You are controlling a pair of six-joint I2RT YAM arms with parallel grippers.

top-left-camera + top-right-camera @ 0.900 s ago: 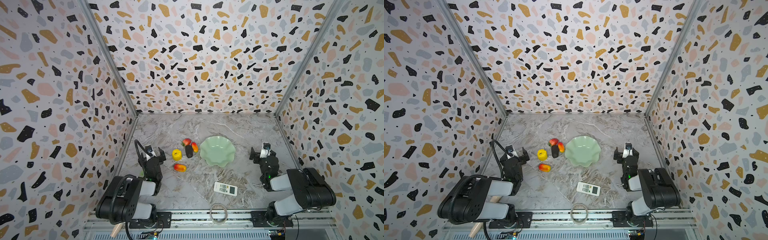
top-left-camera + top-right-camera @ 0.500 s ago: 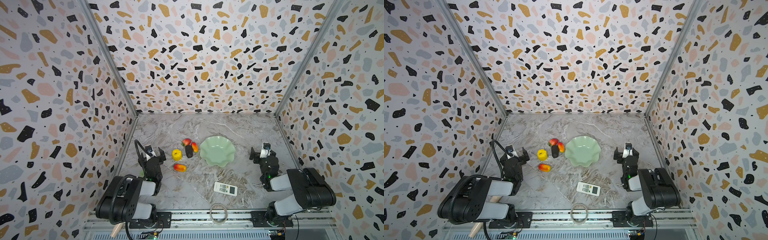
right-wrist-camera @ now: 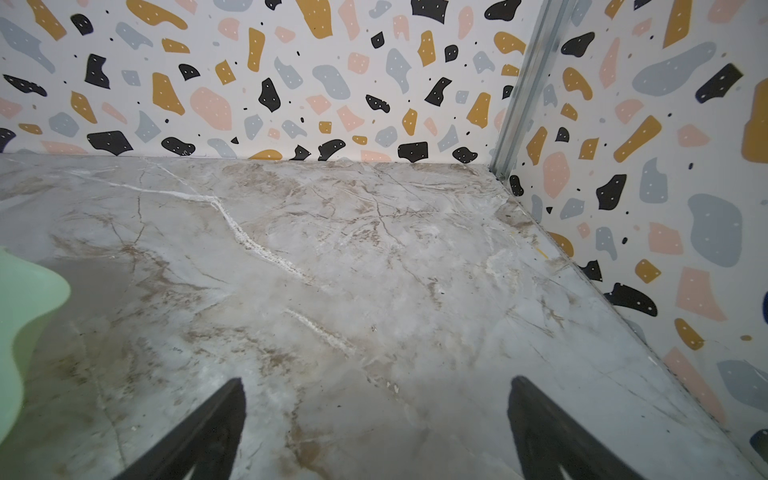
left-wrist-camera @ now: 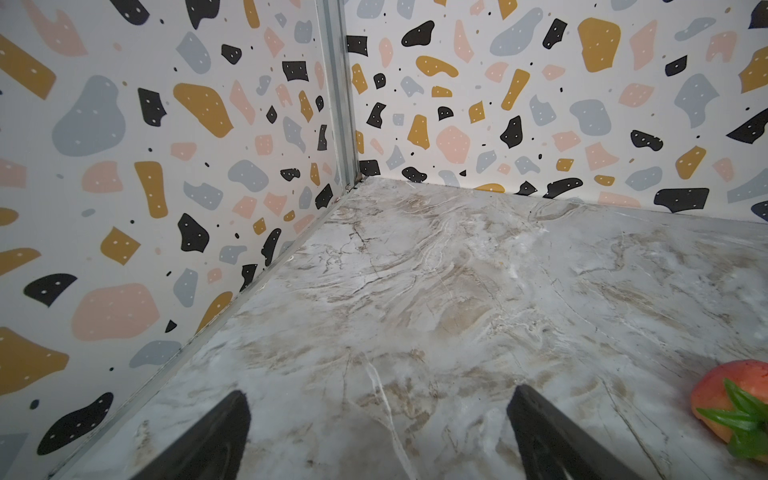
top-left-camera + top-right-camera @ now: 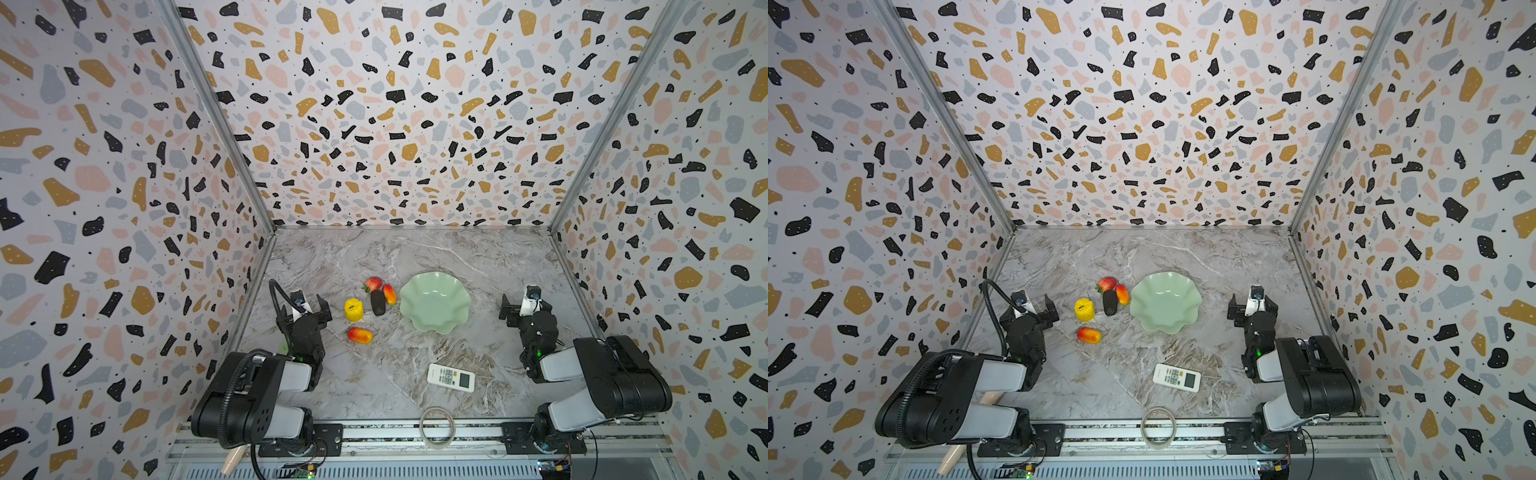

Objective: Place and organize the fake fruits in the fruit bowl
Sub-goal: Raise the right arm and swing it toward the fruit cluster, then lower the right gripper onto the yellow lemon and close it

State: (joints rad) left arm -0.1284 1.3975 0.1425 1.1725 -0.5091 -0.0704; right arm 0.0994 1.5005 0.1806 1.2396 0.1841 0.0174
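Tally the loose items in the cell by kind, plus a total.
Glossy toy fruits: 5 (lumpy yellow one, red strawberry, black-brown oval, two red-orange-yellow ovals)
Pale mint-green scalloped bowl: 1
White plastic remote control: 1
Clear tape ring: 1
Beige rod: 1
Green item by the left arm: 1
Total: 10

No legible text; remote markings too small.

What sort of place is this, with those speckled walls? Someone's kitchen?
Probably a robot test booth, not a kitchen: speckled terrazzo-print panels box in a marble-look tabletop, two black-and-grey robot arms are mounted on a metal rail at its front, and glossy toy fruits lie beside a pale green wavy-rimmed bowl.
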